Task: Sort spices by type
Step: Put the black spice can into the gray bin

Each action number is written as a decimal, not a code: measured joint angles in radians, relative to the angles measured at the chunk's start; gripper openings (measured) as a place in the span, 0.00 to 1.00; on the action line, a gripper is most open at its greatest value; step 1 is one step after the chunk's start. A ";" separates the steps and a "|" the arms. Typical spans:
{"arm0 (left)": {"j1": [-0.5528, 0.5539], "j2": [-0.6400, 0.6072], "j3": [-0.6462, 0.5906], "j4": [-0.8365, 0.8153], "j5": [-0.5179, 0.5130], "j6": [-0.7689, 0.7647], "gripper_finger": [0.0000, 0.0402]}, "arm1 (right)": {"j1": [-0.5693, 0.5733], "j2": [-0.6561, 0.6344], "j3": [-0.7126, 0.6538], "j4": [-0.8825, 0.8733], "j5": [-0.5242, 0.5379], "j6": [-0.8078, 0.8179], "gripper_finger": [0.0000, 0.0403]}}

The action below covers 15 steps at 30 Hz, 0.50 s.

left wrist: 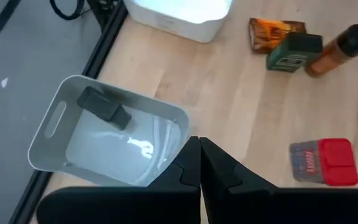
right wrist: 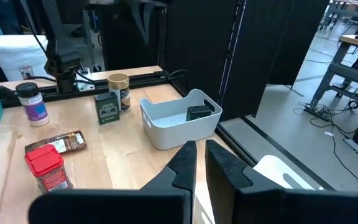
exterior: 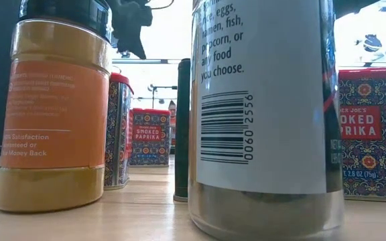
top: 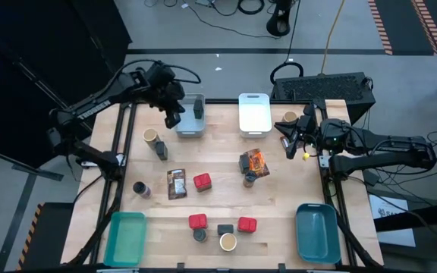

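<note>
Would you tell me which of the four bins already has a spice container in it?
The grey bin under the left gripper: a dark tin lies inside; the others are empty.

Red tin [top: 202,181], grey bin [top: 190,115], teal bin [top: 125,238].

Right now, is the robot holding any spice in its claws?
No. The left gripper is shut on nothing above the grey bin, and the right gripper is shut and empty too.

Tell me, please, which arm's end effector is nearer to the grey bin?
Left. The left end effector hovers shut at the grey bin's edge; the right end effector sits across the table, beyond the white bin.
</note>
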 joint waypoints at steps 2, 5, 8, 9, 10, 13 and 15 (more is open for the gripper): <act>0.025 0.037 0.000 -0.003 -0.003 0.000 0.00 | 0.000 0.000 0.000 0.000 0.000 0.000 0.04; 0.042 0.107 0.000 -0.002 -0.085 -0.005 0.00 | 0.000 0.000 0.000 0.000 0.000 0.000 0.04; 0.031 0.186 -0.009 0.028 -0.261 -0.028 0.00 | 0.000 0.000 0.000 0.000 0.000 0.000 0.04; 0.024 0.216 -0.013 0.039 -0.297 -0.033 0.00 | 0.000 0.000 0.000 0.000 0.000 0.000 0.04; 0.020 0.245 -0.014 0.042 -0.320 -0.033 0.00 | 0.000 0.000 0.000 0.000 0.000 -0.002 0.04; 0.015 0.311 -0.015 0.050 -0.366 -0.033 0.00 | 0.000 0.000 0.000 0.000 0.000 -0.013 0.04; 0.017 0.339 -0.015 0.083 -0.398 -0.042 0.00 | 0.000 0.000 0.000 0.000 0.000 -0.017 0.04</act>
